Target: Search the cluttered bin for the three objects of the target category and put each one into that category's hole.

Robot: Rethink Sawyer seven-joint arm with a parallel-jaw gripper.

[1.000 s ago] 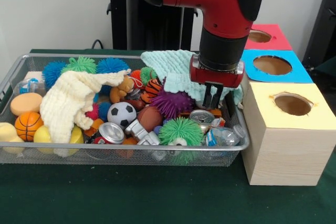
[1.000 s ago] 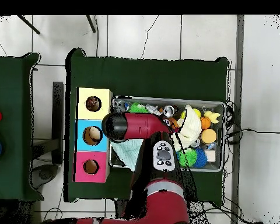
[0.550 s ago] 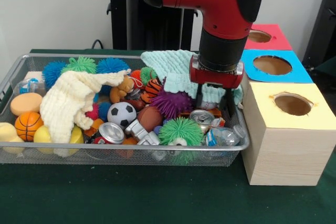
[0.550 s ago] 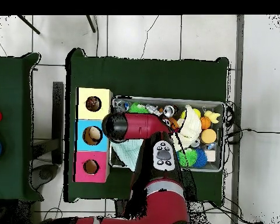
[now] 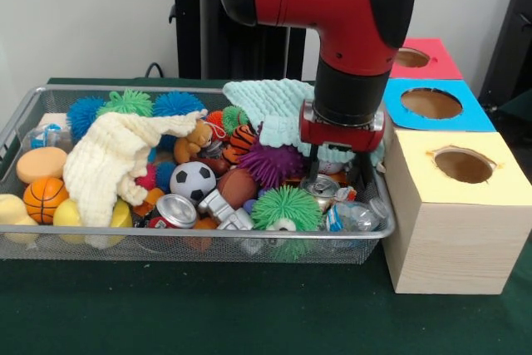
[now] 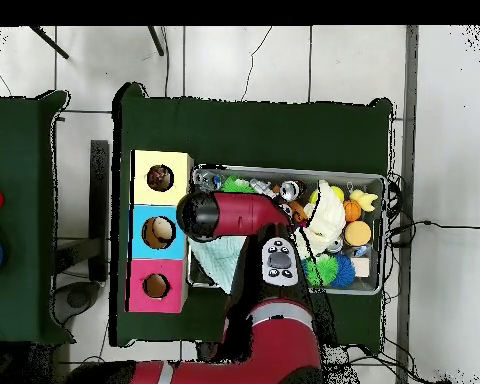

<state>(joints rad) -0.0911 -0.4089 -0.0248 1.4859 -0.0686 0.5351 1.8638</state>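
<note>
My gripper (image 5: 340, 174) hangs open over the right end of the wire bin (image 5: 50, 243), its dark fingers (image 5: 366, 174) spread apart. Between and just below them lies a silver drinks can (image 5: 322, 189), partly hidden by the left finger. A second silver can (image 5: 174, 209) lies near the bin's front wall. A crushed clear plastic bottle (image 5: 356, 215) rests in the front right corner. In the overhead view the red arm (image 6: 234, 216) covers the gripper and that end of the bin (image 6: 376, 180).
A mint cloth (image 5: 274, 106) drapes the bin's far right; a cream cloth (image 5: 112, 160), spiky balls, a soccer ball (image 5: 193, 180) and a basketball (image 5: 44, 197) fill the remainder. Yellow (image 5: 462, 164), blue (image 5: 431, 103) and red (image 5: 411, 57) holed boxes stand right of the bin.
The fingers, close together a second ago, have spread apart. The wrist has sunk slightly towards the can at the bin's right end.
</note>
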